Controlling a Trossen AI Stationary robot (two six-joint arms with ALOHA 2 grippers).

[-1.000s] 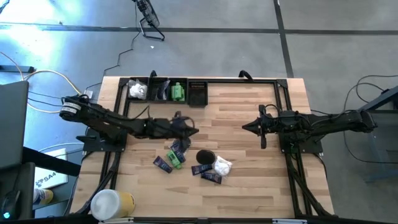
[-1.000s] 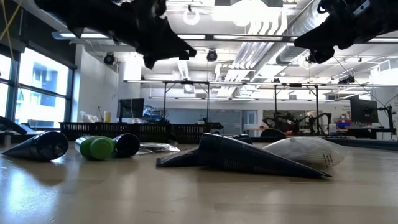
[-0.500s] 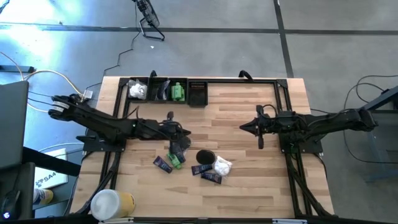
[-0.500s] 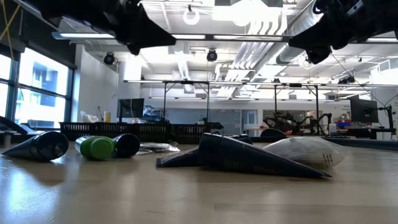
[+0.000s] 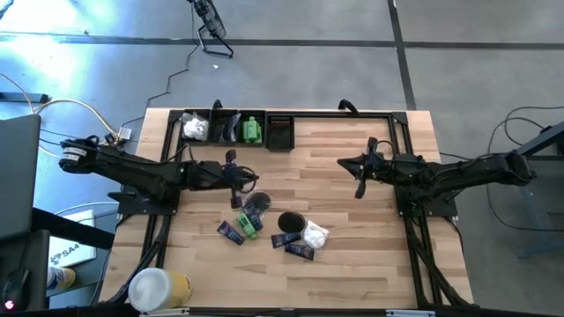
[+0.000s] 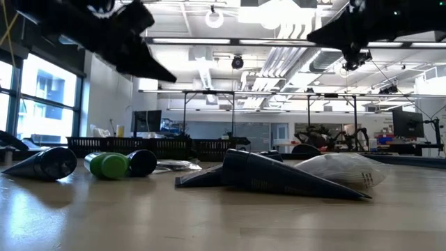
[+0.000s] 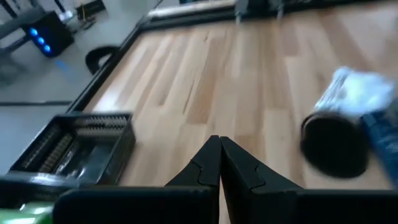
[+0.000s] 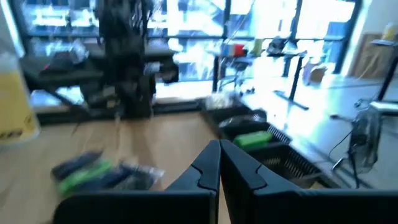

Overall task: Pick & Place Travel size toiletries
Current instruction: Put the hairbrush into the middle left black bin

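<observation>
Bench point(image 5: 352, 220), wooden top, black rails along its edges; both of my arms are over it.

Organizer tray point(image 5: 236, 129), at the far edge toward the far-left corner. Compartments already hold a white packet point(image 5: 195, 129), a green bottle point(image 5: 254, 131) and some dark items I cannot identify.

Loose toiletries, clustered near the middle of the bench toward the near edge:
- green bottle point(image 5: 249, 225), lying among dark sachets point(image 5: 231, 232);
- round black disc point(image 5: 291, 221), beside it;
- white wrapped packet point(image 5: 315, 235), touching the disc's right side;
- two more dark sachets point(image 5: 294, 246), just nearer the near edge.

Large white-and-yellow cylinder point(image 5: 159, 289), near-left corner. Not part of the job.

Left gripper point(image 5: 250, 182): clenched on nothing, fingertips pressed together in its wrist view, hovering just on the tray side of the cluster.

Right gripper point(image 5: 342, 164): clenched and empty, hanging above bare wood right of centre, well apart from every item.

Step in hand, as I judge it: between picks, no item carried, several left to sort.

Next move calls for: drawing the shut left gripper back left from the cluster, parting the right jaws, descending on one piece at the cluster's edge, most likely the green bottle or a sachet, and taking care not to drag its neighbours, since they lie touching.
</observation>
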